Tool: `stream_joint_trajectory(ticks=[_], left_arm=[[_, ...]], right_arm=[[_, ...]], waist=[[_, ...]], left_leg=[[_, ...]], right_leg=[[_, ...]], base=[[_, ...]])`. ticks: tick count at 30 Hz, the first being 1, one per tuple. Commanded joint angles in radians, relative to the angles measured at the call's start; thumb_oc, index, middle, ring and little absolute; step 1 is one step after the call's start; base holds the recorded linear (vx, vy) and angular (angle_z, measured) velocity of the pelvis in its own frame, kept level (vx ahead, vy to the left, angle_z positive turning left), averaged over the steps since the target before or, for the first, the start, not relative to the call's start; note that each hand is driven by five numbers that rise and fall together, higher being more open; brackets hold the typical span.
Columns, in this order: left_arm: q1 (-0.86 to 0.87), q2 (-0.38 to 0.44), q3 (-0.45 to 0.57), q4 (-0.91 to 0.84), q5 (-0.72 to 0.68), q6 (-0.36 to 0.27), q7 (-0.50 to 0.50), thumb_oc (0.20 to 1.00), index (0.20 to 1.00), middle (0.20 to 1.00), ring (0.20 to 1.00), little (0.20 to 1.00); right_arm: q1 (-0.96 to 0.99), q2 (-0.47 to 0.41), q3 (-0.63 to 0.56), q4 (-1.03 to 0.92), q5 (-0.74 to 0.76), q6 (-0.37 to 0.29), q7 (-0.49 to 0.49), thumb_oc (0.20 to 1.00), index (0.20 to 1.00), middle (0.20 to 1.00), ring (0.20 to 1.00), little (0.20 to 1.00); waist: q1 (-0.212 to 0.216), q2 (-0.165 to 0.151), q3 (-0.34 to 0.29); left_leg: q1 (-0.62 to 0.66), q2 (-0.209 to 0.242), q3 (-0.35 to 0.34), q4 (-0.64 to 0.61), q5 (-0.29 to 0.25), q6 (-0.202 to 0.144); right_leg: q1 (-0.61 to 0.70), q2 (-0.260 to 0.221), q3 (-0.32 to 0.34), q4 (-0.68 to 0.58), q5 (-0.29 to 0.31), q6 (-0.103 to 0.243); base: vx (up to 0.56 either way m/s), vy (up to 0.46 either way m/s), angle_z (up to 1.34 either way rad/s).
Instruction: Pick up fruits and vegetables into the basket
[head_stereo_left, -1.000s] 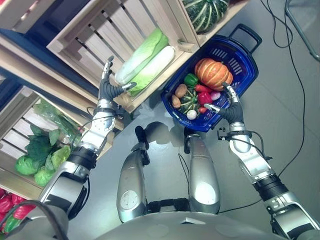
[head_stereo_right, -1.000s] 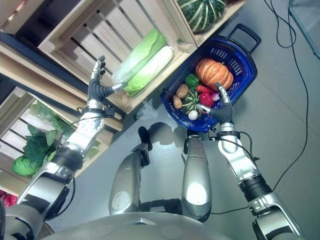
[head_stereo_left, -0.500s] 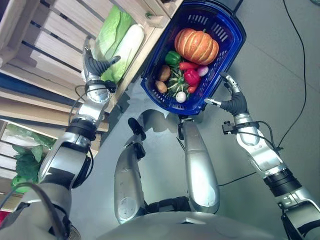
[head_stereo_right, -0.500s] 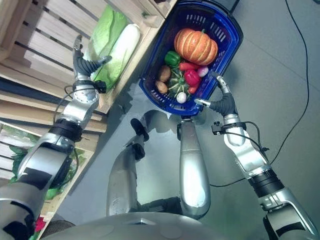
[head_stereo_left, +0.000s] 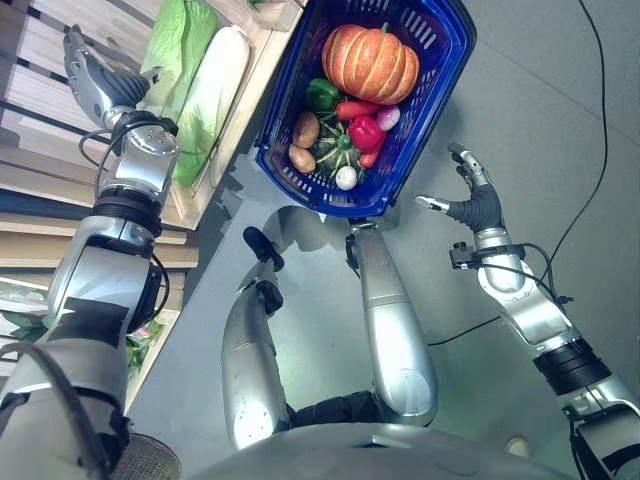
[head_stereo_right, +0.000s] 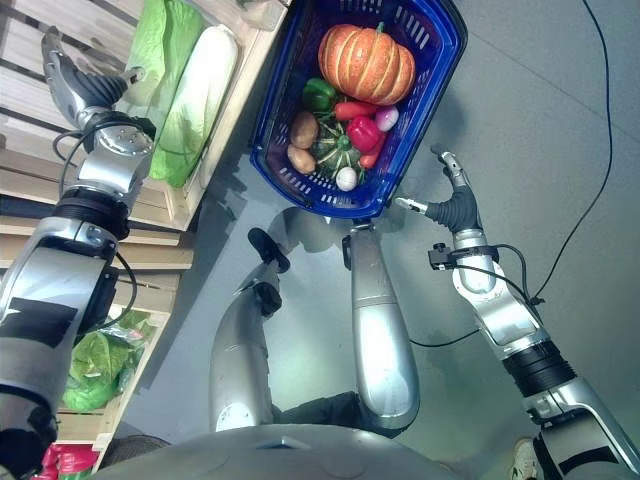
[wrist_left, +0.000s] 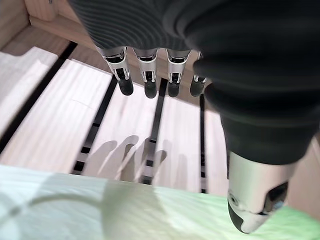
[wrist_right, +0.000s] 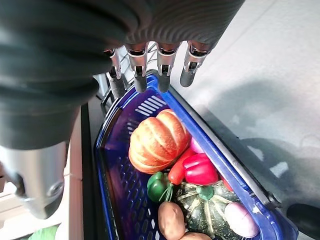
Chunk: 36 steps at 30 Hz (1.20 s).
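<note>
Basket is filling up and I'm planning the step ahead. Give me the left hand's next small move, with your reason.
Probably lower the open left hand onto the cabbage and curl round it: the hand hovers empty over the wooden crate, the cabbage lies just beside it, and the blue basket holds none.

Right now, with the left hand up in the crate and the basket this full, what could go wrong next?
Two risks, both judgement calls. The left hand is open above the slats beside the napa cabbage, which is long and smooth; a grasp at one end may let it tip or slip. The blue basket already holds the orange pumpkin and smaller produce, so the cabbage may not settle inside and could roll out. The right hand hangs open beside the basket.
</note>
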<state>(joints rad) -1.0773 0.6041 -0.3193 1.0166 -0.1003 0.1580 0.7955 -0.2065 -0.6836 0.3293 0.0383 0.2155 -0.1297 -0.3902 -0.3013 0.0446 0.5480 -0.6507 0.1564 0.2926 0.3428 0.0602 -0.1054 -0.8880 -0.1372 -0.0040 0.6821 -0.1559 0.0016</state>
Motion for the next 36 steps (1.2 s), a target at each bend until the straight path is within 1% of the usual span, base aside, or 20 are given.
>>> stream_joint_trajectory(ticks=[1, 5, 7, 10, 13, 14, 15, 16, 20, 24, 27, 30, 32, 34, 36], left_arm=[[-0.016, 0.068, -0.015, 0.08, 0.003, 0.057, -0.028, 1.0, 1.0, 1.0, 1.0, 1.0], [-0.036, 0.054, -0.042, 0.131, -0.067, 0.087, -0.084, 1.0, 1.0, 1.0, 1.0, 1.0], [-0.036, 0.046, -0.048, 0.156, -0.124, 0.102, -0.145, 1.0, 1.0, 1.0, 1.0, 1.0], [-0.023, 0.037, -0.05, 0.173, -0.169, 0.088, -0.2, 1.0, 1.0, 1.0, 1.0, 1.0], [-0.01, 0.028, -0.042, 0.185, -0.271, 0.061, -0.248, 1.0, 1.0, 1.0, 1.0, 1.0], [-0.001, 0.021, -0.037, 0.183, -0.319, 0.03, -0.282, 1.0, 1.0, 1.0, 1.0, 1.0], [-0.001, 0.02, -0.035, 0.183, -0.327, 0.027, -0.286, 1.0, 1.0, 1.0, 1.0, 1.0], [0.013, 0.01, -0.024, 0.174, -0.368, 0.026, -0.313, 1.0, 1.0, 1.0, 1.0, 1.0], [0.032, 0.004, -0.005, 0.167, -0.429, 0.013, -0.318, 1.0, 1.0, 1.0, 1.0, 1.0], [0.031, 0.003, 0.006, 0.18, -0.475, 0.062, -0.344, 1.0, 1.0, 1.0, 1.0, 1.0], [0.022, 0.001, 0.001, 0.203, -0.513, 0.125, -0.441, 1.0, 1.0, 1.0, 1.0, 1.0], [0.023, -0.005, -0.01, 0.207, -0.519, 0.136, -0.485, 1.0, 1.0, 1.0, 1.0, 1.0], [0.024, -0.007, -0.016, 0.206, -0.547, 0.166, -0.54, 1.0, 1.0, 1.0, 1.0, 1.0], [0.029, -0.014, -0.029, 0.21, -0.523, 0.214, -0.633, 1.0, 1.0, 1.0, 1.0, 1.0], [0.043, -0.022, -0.042, 0.207, -0.501, 0.229, -0.679, 1.0, 1.0, 1.0, 1.0, 1.0]], right_arm=[[-0.004, 0.03, 0.01, 0.013, 0.022, -0.062, -0.027, 1.0, 1.0, 1.0, 1.0, 1.0], [-0.037, 0.041, 0.019, 0.014, 0.024, -0.046, -0.034, 1.0, 1.0, 1.0, 1.0, 1.0], [-0.051, 0.046, 0.018, 0.009, 0.024, -0.031, -0.031, 1.0, 1.0, 1.0, 1.0, 1.0], [-0.066, 0.046, 0.014, -0.008, 0.032, -0.001, -0.019, 1.0, 1.0, 1.0, 1.0, 1.0], [-0.081, 0.046, 0.009, -0.021, 0.033, 0.035, -0.009, 1.0, 1.0, 1.0, 1.0, 1.0], [-0.086, 0.048, 0.007, -0.022, 0.032, 0.045, -0.003, 1.0, 1.0, 1.0, 1.0, 1.0], [-0.086, 0.048, 0.007, -0.023, 0.032, 0.046, -0.002, 1.0, 1.0, 1.0, 1.0, 1.0], [-0.088, 0.049, 0.0, -0.027, 0.029, 0.06, 0.007, 1.0, 1.0, 1.0, 1.0, 1.0], [-0.098, 0.047, -0.008, -0.04, 0.027, 0.085, 0.017, 1.0, 1.0, 1.0, 1.0, 1.0], [-0.107, 0.042, -0.012, -0.038, 0.028, 0.095, 0.026, 1.0, 1.0, 1.0, 1.0, 1.0], [-0.116, 0.036, -0.013, -0.042, 0.034, 0.107, 0.032, 1.0, 1.0, 1.0, 1.0, 1.0], [-0.123, 0.033, -0.012, -0.045, 0.041, 0.116, 0.035, 1.0, 1.0, 1.0, 1.0, 1.0], [-0.127, 0.026, -0.01, -0.045, 0.043, 0.121, 0.041, 1.0, 1.0, 1.0, 1.0, 1.0], [-0.129, 0.023, -0.013, -0.047, 0.043, 0.128, 0.051, 1.0, 1.0, 1.0, 1.0, 1.0], [-0.126, 0.017, -0.019, -0.059, 0.039, 0.137, 0.061, 1.0, 1.0, 1.0, 1.0, 1.0]], waist=[[-0.038, -0.023, -0.028], [-0.041, -0.025, -0.028], [-0.043, -0.026, -0.028], [-0.045, -0.028, -0.028], [-0.048, -0.028, -0.028], [-0.049, -0.027, -0.028], [-0.049, -0.027, -0.028], [-0.049, -0.026, -0.028], [-0.051, -0.026, -0.028], [-0.054, -0.028, -0.028], [-0.057, -0.03, -0.028], [-0.057, -0.031, -0.028], [-0.059, -0.03, -0.028], [-0.062, -0.026, -0.028], [-0.064, -0.023, -0.028]], left_leg=[[-0.074, 0.011, 0.02, 0.181, -0.154, -0.002], [-0.093, 0.011, 0.019, 0.187, -0.154, -0.004], [-0.1, 0.013, 0.021, 0.19, -0.153, -0.006], [-0.11, 0.016, 0.023, 0.194, -0.153, -0.008], [-0.112, 0.018, 0.029, 0.197, -0.155, -0.009], [-0.114, 0.019, 0.031, 0.197, -0.155, -0.01], [-0.114, 0.019, 0.032, 0.198, -0.156, -0.01], [-0.119, 0.021, 0.034, 0.199, -0.156, -0.01], [-0.126, 0.024, 0.037, 0.203, -0.155, -0.012], [-0.136, 0.028, 0.038, 0.208, -0.155, -0.013], [-0.144, 0.029, 0.04, 0.209, -0.155, -0.012], [-0.155, 0.031, 0.041, 0.212, -0.154, -0.012], [-0.158, 0.031, 0.043, 0.214, -0.156, -0.01], [-0.159, 0.029, 0.045, 0.214, -0.157, -0.009], [-0.159, 0.026, 0.047, 0.214, -0.157, -0.009]], right_leg=[[-0.023, 0.035, 0.025, -0.035, -0.002, 0.051], [-0.041, 0.04, 0.032, -0.039, 0.006, 0.054], [-0.047, 0.041, 0.033, -0.041, 0.01, 0.056], [-0.056, 0.042, 0.035, -0.043, 0.015, 0.058], [-0.061, 0.041, 0.037, -0.044, 0.016, 0.059], [-0.065, 0.041, 0.039, -0.045, 0.017, 0.06], [-0.065, 0.041, 0.039, -0.045, 0.017, 0.06], [-0.07, 0.041, 0.039, -0.045, 0.018, 0.06], [-0.076, 0.042, 0.041, -0.046, 0.018, 0.06], [-0.086, 0.043, 0.044, -0.045, 0.019, 0.058], [-0.093, 0.045, 0.045, -0.046, 0.021, 0.057], [-0.102, 0.046, 0.045, -0.048, 0.025, 0.057], [-0.108, 0.046, 0.048, -0.046, 0.024, 0.057], [-0.111, 0.046, 0.051, -0.046, 0.025, 0.057], [-0.113, 0.047, 0.055, -0.047, 0.027, 0.057]], base=[[0.0, 0.0, 0.0], [0.0, 0.0, 0.0], [0.0, 0.0, 0.0], [0.0, 0.0, 0.0], [0.01, 0.048, -0.02], [0.01, 0.036, -0.06], [0.02, 0.04, -0.13], [0.01, 0.033, -0.13], [0.01, 0.038, -0.07], [0.01, 0.033, -0.06], [0.0, 0.0, 0.0], [0.0, 0.009, -0.01], [0.02, 0.048, -0.09], [0.01, 0.052, -0.12], [0.02, 0.054, -0.13]])
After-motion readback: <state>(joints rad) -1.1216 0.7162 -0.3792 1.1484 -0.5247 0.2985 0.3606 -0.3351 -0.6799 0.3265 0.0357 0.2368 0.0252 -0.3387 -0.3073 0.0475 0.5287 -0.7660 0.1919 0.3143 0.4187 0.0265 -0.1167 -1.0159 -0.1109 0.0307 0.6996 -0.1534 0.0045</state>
